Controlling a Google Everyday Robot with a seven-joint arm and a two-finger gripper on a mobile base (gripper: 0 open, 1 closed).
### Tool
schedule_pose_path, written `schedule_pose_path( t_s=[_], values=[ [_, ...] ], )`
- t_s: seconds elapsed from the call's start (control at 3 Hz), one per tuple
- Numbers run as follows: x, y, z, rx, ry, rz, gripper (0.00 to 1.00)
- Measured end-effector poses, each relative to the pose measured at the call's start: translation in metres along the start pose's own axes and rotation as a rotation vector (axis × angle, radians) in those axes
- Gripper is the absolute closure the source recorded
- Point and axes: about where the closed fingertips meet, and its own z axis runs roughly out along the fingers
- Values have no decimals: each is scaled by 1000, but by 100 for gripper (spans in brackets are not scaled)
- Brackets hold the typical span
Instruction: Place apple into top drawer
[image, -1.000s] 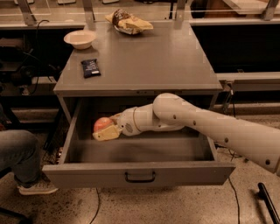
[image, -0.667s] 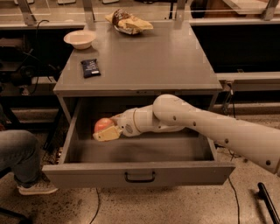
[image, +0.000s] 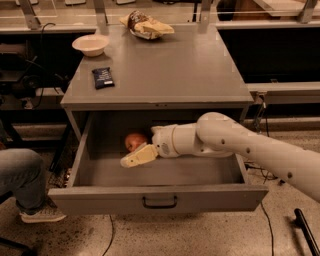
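The apple (image: 135, 141), red-orange with a paler patch, is inside the open top drawer (image: 155, 198), towards the back and left of centre. My gripper (image: 131, 153) reaches into the drawer from the right and sits right against the apple's front and lower side. Its cream-coloured near side slants down to the left and covers the apple's lower edge. The apple rests on the drawer floor and does not hang in the gripper. My white arm (image: 235, 145) crosses the right half of the drawer.
On the grey cabinet top (image: 170, 70) lie a cream bowl (image: 90, 44), a small dark snack packet (image: 103, 77) and a crumpled chip bag (image: 146, 25). A person's knee and shoe (image: 30, 195) are at the drawer's left. Cables run on the floor at the right.
The gripper and the apple have both shifted to the right inside the drawer. The gripper's near side now slants lower below the apple. The drawer has not moved.
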Motion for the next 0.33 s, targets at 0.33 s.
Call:
schedule_pose_path(
  t_s=[0.33],
  values=[
    [-2,4,-44,66,-77,23,0]
  ],
)
